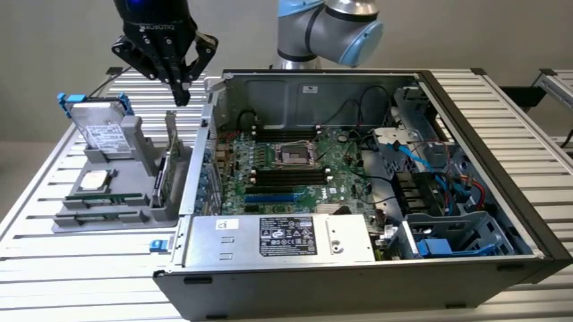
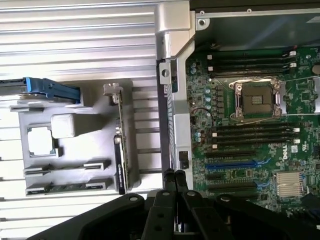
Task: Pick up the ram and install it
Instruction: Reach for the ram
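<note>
1 ram (image 1: 106, 199) resting in grey holder (image 1: 107, 223), long axis left-to-right in exterior view; fingers (image 1: 182, 92) closed, empty

Slatted table (image 1: 80, 275) carries grey fixture (image 1: 121, 216) and computer case (image 1: 358, 290).

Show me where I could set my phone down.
Bare slatted table in front of the gray parts holder, and at the exterior view's right beyond the computer case. Crowded: cables inside the case, and the gap between holder and case.

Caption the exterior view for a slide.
Shut hand hangs beside the open computer case; ram lies in the gray parts holder.
</note>
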You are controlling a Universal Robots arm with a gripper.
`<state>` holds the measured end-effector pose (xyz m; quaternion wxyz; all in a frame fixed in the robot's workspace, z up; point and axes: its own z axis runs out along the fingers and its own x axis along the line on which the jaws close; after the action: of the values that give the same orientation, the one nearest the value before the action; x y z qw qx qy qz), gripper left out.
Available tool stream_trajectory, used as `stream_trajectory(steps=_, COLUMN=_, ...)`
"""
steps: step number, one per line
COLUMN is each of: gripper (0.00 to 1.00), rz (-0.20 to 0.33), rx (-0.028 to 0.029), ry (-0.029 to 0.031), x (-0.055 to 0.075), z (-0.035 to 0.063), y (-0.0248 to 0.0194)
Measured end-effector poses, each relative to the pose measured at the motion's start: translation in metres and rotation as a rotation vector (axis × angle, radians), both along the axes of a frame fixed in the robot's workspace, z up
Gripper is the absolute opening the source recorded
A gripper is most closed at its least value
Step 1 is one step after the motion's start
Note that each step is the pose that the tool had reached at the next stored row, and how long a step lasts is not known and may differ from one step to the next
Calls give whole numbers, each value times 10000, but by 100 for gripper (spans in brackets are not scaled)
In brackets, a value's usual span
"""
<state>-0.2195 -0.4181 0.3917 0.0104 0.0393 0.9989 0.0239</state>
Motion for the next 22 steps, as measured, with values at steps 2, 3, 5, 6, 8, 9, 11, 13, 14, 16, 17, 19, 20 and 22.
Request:
stream_trajectory(steps=2, gripper=10, rz=-1, rx=0, ry=0, x=-92, z=-2, y=-17)
stream_trajectory(steps=3, gripper=10, rz=-1, rx=0, ry=0, x=-136, z=-3, y=-25)
stream_trajectory(steps=5, gripper=10, rz=0, rx=0, ry=-1, x=-228, z=-5, y=-42)
stream_trajectory(steps=6, gripper=10, rz=0, rx=0, ry=0, x=-273, z=-6, y=-51)
stream_trajectory(steps=8, gripper=10, rz=-1, rx=0, ry=0, x=-363, z=-7, y=-68)
stream_trajectory(steps=9, gripper=10, rz=0, rx=0, ry=0, x=-408, z=-8, y=-77)
stream_trajectory(steps=11, gripper=10, rz=0, rx=0, ry=0, x=-499, z=-10, y=-95)
stream_trajectory(steps=13, gripper=10, rz=-1, rx=1, ry=0, x=-591, z=-13, y=-113)
stream_trajectory(steps=14, gripper=10, rz=-1, rx=1, ry=-1, x=-636, z=-14, y=-123)
stream_trajectory(steps=16, gripper=10, rz=0, rx=0, ry=0, x=-728, z=-16, y=-143)
stream_trajectory(steps=17, gripper=10, rz=0, rx=0, ry=0, x=-771, z=-17, y=-154)
stream_trajectory(steps=19, gripper=10, rz=0, rx=0, ry=0, x=-855, z=-21, y=-183)
stream_trajectory(steps=20, gripper=10, rz=-1, rx=0, ry=0, x=-896, z=-24, y=-200)
stream_trajectory(steps=22, gripper=10, rz=-1, rx=0, ry=0, x=-972, z=-31, y=-238)
